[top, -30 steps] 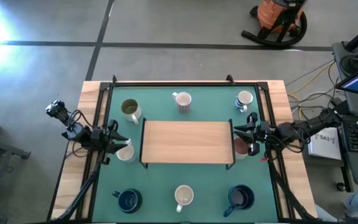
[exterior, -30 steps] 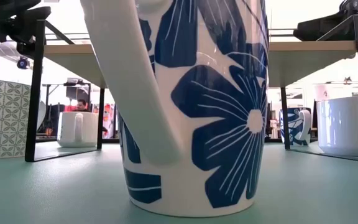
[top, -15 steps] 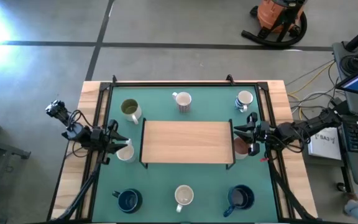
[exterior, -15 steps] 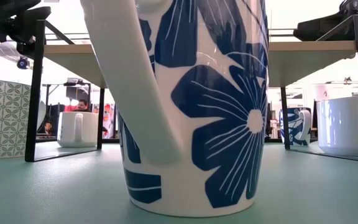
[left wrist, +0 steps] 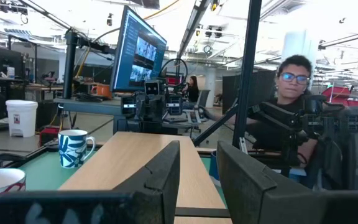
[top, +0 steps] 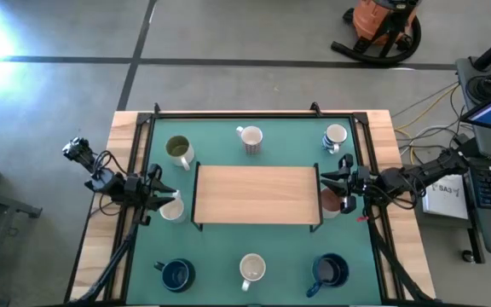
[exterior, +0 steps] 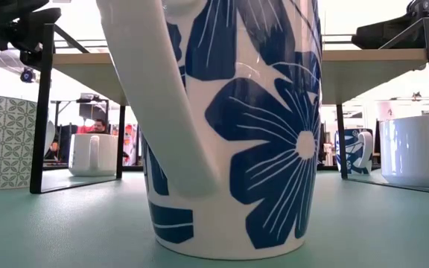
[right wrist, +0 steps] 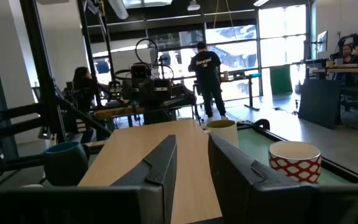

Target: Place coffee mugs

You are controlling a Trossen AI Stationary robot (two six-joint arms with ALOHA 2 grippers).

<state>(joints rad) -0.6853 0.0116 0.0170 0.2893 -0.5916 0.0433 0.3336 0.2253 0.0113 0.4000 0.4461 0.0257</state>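
Observation:
Eight mugs stand upright on their bases on the green mat around a raised wooden board [top: 257,194]. Along the far side: an olive-green one [top: 178,150], a red-patterned one [top: 250,136] [right wrist: 294,158], a blue-patterned one [top: 335,136] [left wrist: 73,148]. Along the near side: navy [top: 176,274], blue-flowered [top: 251,269] [exterior: 237,126], navy [top: 331,270]. My left gripper [top: 156,192] [left wrist: 197,180] hovers open beside a white mug [top: 171,207] at the board's left end. My right gripper [top: 341,179] [right wrist: 191,168] hovers open beside a pinkish mug [top: 331,202] at the board's right end.
The board stands on dark metal legs [exterior: 42,112], with open space beneath it. A black frame [top: 254,113] rims the mat. The blue-flowered mug fills most of the low view. People and desks show in the room beyond the table [left wrist: 291,81].

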